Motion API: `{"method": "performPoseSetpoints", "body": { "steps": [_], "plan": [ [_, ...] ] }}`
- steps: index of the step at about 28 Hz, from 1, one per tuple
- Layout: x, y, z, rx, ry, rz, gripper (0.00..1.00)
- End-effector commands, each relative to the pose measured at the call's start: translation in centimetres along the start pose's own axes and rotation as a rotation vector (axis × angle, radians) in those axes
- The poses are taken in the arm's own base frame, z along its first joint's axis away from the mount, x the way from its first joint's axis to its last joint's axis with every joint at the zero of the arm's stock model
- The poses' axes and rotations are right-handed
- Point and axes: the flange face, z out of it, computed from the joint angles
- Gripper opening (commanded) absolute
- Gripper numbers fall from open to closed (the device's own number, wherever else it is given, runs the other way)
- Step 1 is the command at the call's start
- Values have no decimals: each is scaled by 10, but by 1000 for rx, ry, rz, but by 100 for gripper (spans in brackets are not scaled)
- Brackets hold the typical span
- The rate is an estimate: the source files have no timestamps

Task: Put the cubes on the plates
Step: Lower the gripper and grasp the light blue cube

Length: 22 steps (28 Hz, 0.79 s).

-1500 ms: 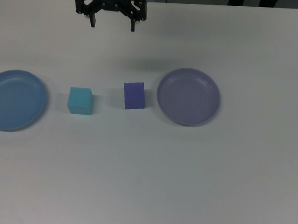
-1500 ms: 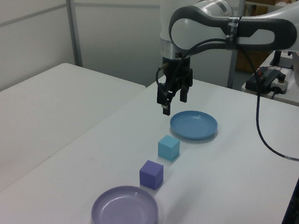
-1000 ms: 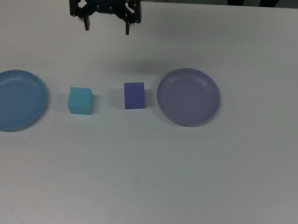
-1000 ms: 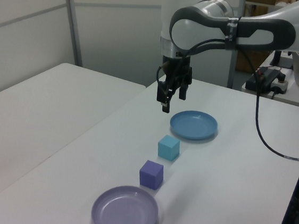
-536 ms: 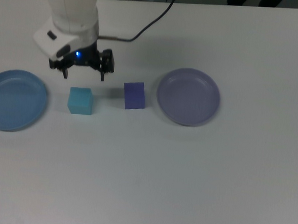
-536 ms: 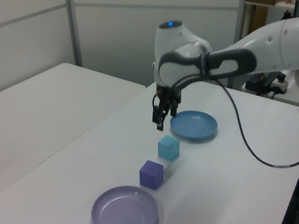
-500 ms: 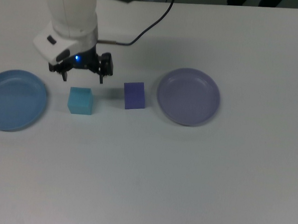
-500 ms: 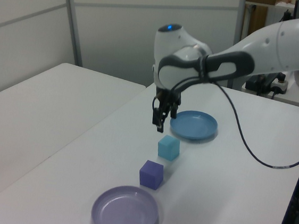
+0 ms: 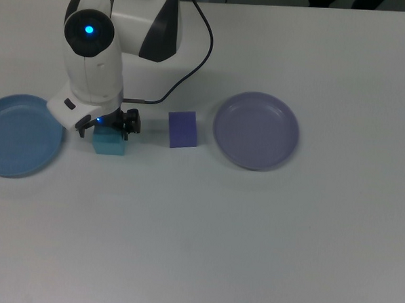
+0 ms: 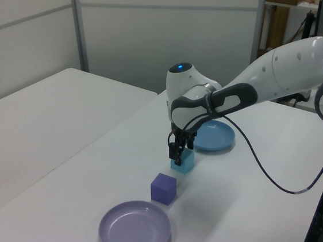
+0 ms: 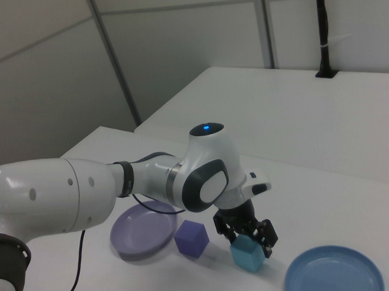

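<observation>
Gripper (image 9: 109,127) lower, astride cyan cube (image 9: 109,144)

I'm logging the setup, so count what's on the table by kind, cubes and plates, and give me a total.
Cubes: 2, a light cyan matte cube under the tool and a violet-purple matte cube.
Plates: 2, a round medium blue plate and a round pale lavender plate.
Total: 4

Bright even light, soft shadows, mild blur
</observation>
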Motion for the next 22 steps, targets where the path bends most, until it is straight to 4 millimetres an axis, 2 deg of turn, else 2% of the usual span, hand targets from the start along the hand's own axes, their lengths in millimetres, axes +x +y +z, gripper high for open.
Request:
{"method": "performPoseSetpoints", "body": {
  "steps": [1, 3, 4, 5, 7, 8, 12, 14, 15, 19, 20, 22],
  "plan": [
    [-7, -1, -3, -16, 10, -29, 98],
    [-8, -1, -1, -17, 7, -31, 78],
    [-8, 0, -2, -17, 10, -35, 62],
    [-8, 1, -1, -17, 10, -36, 30],
    [-8, 1, -2, -17, 10, -36, 6],
    [-7, 2, -4, -18, 12, -34, 0],
    [-8, 3, -14, -16, 22, -24, 0],
    [-8, 7, -27, -14, 43, -8, 0],
    [-8, 21, -45, -17, 72, 13, 0],
    [-15, 53, -60, -14, 85, 66, 0],
    [-16, 75, -65, -19, 101, 92, 0],
    [-19, 105, -60, -27, 101, 121, 0]
  ]
}}
